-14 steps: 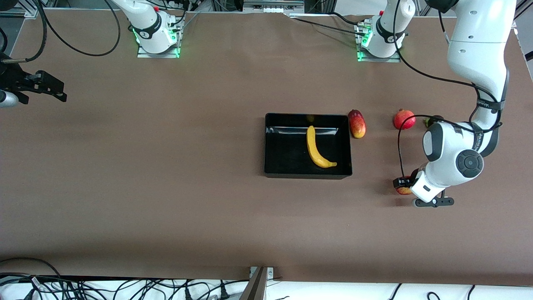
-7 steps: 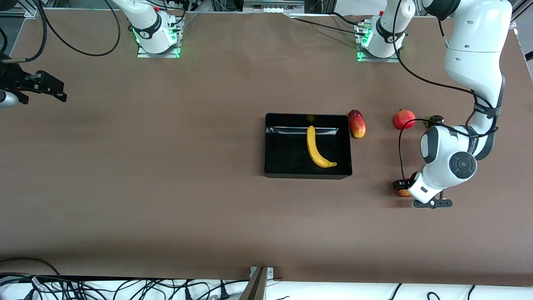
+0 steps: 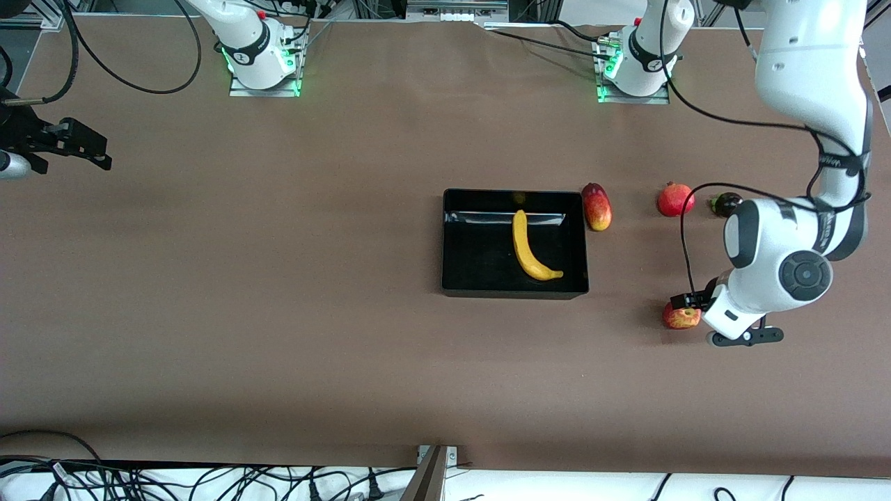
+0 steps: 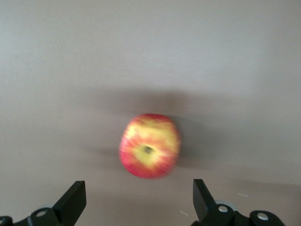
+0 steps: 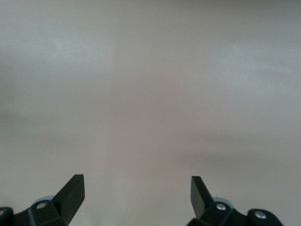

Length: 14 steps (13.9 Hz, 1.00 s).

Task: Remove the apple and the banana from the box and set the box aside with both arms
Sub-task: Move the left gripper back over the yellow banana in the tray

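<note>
The red apple with yellow streaks (image 3: 681,316) lies on the brown table toward the left arm's end, nearer the front camera than the box. My left gripper (image 3: 696,308) hangs just beside and above it. In the left wrist view the apple (image 4: 149,146) lies ahead of the open, empty left gripper (image 4: 138,188), not between its fingertips. The yellow banana (image 3: 529,250) lies inside the black box (image 3: 480,261) at mid-table. My right gripper (image 3: 87,147) waits open and empty at the right arm's end, with bare table under it in its wrist view (image 5: 136,188).
An oblong red-yellow mango (image 3: 597,207) lies right beside the box. A round red pomegranate (image 3: 675,199) and a small dark fruit (image 3: 725,203) lie farther from the front camera than the apple, next to the left arm's elbow.
My left gripper has shifted toward the left arm's end of the table, so more of the apple shows. The right arm, the box and the banana have not moved.
</note>
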Tool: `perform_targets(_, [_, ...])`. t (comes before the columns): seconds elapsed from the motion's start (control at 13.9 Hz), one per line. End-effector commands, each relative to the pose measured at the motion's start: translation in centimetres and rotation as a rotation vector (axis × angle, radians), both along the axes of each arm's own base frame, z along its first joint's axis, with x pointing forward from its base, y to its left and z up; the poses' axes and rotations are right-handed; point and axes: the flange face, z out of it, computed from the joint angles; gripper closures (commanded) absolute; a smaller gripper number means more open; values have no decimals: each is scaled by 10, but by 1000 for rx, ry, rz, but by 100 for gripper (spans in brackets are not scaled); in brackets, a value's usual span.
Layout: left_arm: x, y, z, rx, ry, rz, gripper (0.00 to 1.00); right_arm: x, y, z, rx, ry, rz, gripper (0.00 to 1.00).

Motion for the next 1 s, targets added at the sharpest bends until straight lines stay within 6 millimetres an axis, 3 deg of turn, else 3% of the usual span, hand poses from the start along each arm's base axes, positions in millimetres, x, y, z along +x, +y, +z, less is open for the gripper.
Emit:
perform_targets(0.0, [-15, -94, 17, -13, -11, 164, 0, 1, 0, 3, -7, 1, 14, 0])
perform_targets(0.22, [-36, -186, -2, 9, -2, 256, 0, 1, 0, 3, -7, 1, 14, 0])
perform_targets(0.43, [-51, -239, -2, 10, -11, 367, 0, 1, 0, 3, -7, 1, 14, 0])
perform_targets(0.72, [-61, -264, -16, -8, -22, 488, 0, 1, 0, 3, -7, 1, 14, 0])
perform_targets(0.93, [-74, -279, -35, -1, 8, 471, 0, 1, 0, 3, -7, 1, 14, 0])
